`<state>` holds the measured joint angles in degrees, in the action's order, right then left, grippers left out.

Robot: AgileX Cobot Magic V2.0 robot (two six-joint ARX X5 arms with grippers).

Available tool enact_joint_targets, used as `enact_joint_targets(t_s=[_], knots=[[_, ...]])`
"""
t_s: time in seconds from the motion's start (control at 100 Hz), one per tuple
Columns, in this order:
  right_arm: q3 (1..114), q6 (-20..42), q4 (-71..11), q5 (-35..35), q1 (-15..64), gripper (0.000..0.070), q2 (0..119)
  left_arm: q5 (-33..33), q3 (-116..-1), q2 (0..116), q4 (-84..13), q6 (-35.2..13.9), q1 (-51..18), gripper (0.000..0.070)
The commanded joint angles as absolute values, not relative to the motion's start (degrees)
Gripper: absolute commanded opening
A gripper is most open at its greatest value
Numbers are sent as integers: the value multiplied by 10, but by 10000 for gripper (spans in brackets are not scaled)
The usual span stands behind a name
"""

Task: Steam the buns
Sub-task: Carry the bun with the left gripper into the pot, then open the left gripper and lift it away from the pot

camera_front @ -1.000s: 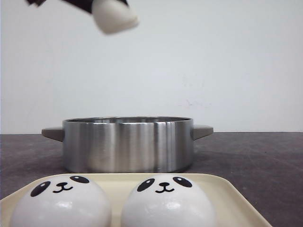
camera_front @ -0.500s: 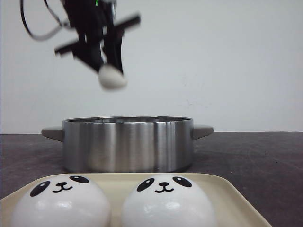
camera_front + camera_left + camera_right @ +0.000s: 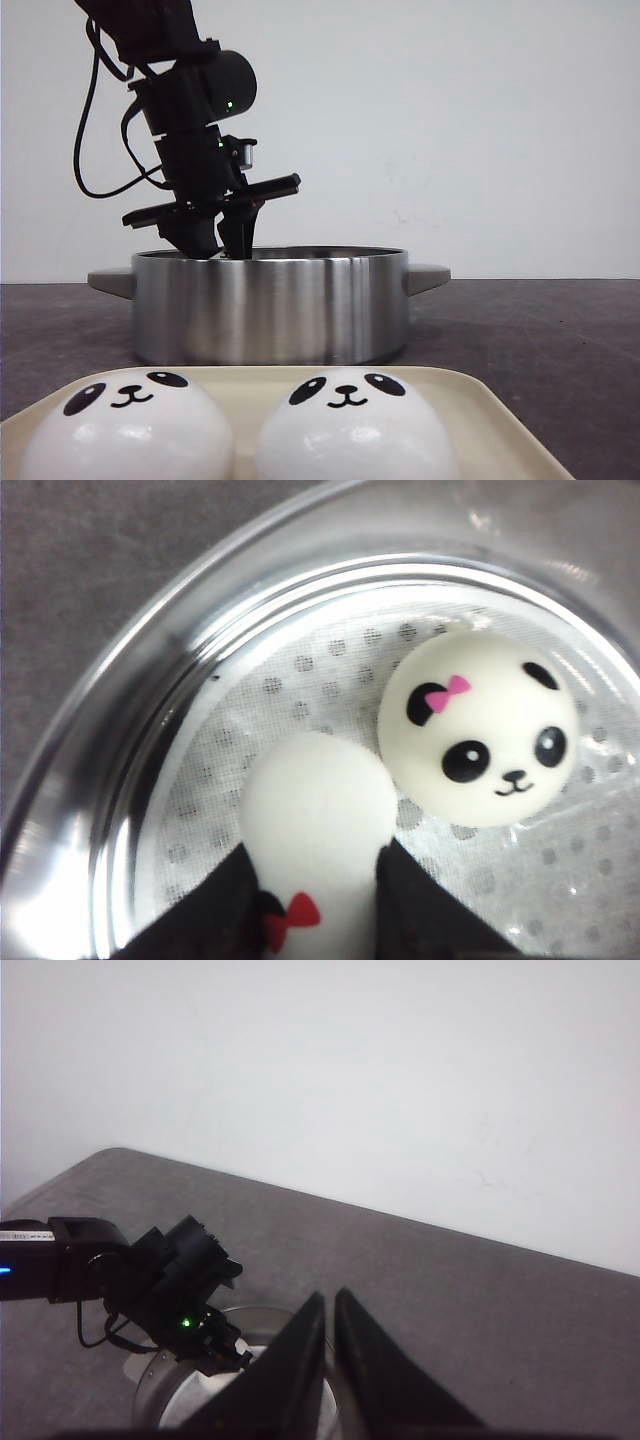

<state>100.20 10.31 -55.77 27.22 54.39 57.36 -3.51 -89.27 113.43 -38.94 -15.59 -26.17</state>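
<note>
Two panda-faced buns (image 3: 130,430) (image 3: 355,425) sit side by side on the cream tray (image 3: 470,400) at the front. My left gripper (image 3: 225,248) reaches down into the steel pot (image 3: 270,305), its tips hidden behind the rim. In the left wrist view it (image 3: 318,865) is shut on a bun with a red bow (image 3: 318,795), squeezed narrow just above the perforated liner. Beside it a bun with a pink bow (image 3: 480,730) rests on the liner, face up. My right gripper (image 3: 330,1305) hangs shut and empty, well away from the pot (image 3: 165,1395).
The pot has a grey handle on each side (image 3: 110,283) (image 3: 428,277) and stands on a dark grey table (image 3: 530,330) before a white wall. The left arm's cable (image 3: 85,130) loops out to the left.
My left arm has come down from the top of the view with the bun, lowering it from above the pot to inside it. The buns on the tray have not moved.
</note>
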Motion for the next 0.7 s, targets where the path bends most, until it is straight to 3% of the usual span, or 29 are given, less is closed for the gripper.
enact_joint_targets(t_s=[0.0,0.04,0.13,0.17,0.36,0.52,0.69], knots=[[1011,103,-558,275,550,9,578,-36,-907,1151,-384,-148,-263,46],[1011,105,-559,275,550,9,578,-36,-907,1152,-386,-149,-263,103],[1011,108,-560,275,550,9,578,-36,-907,1152,-386,-153,-262,308],[1011,111,-560,275,550,9,578,-36,-907,1152,-385,-153,-263,354],[1011,114,-566,274,551,9,578,-39,-908,1152,-386,-153,-262,371],[1011,116,-576,275,551,9,578,-41,-924,1152,-394,-153,-263,614],[1011,117,-588,275,550,9,578,-41,-946,1152,-398,-153,-263,638]])
